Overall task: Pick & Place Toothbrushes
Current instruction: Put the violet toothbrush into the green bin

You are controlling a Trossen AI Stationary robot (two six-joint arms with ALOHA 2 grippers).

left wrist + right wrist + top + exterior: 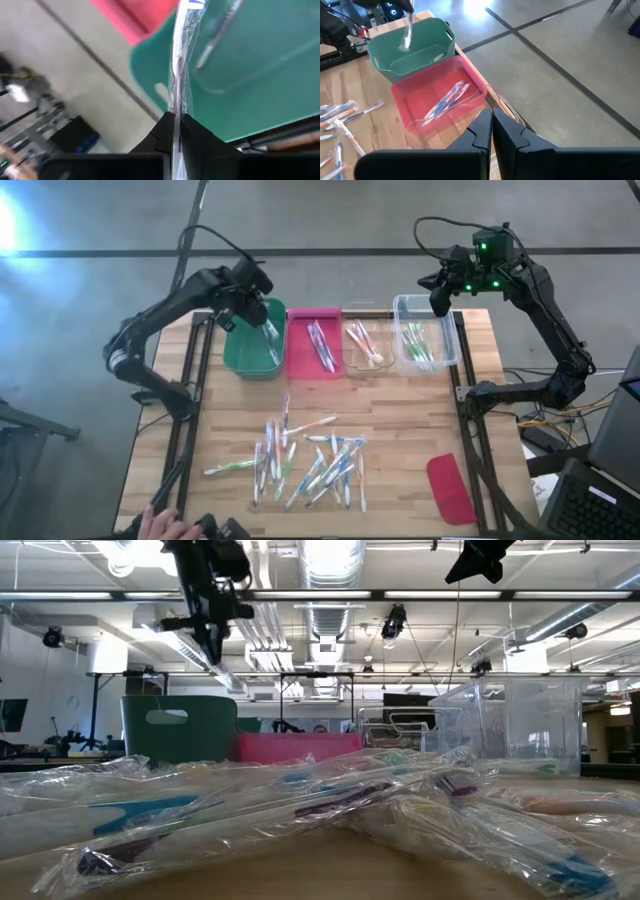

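Note:
My left gripper (250, 308) is over the green bin (240, 355) at the far left, shut on one toothbrush in a clear wrapper (181, 65), which also shows in the high view (268, 340). Several wrapped toothbrushes (300, 460) lie in a loose pile on the near middle of the table. More lie in the pink bin (313, 345) and in the two clear bins (365, 345) (425, 330). My right gripper (492, 125) hangs shut above the far right corner (440, 298), with nothing in it. My left gripper pinches the wrapped toothbrush at one end (177, 117) between its two fingers. The fingers slant down from the far left, in line with the toothbrush. The rest of it sticks out past the fingertips, tilted downward over the green bin's inside and lifted clear of it (215, 645).
A flat red lid (450, 488) lies at the near right of the table. A person's hand (160, 522) shows at the near left edge. Black rails (195, 380) run along both sides of the wooden top. Bare wood lies between the bins and the pile.

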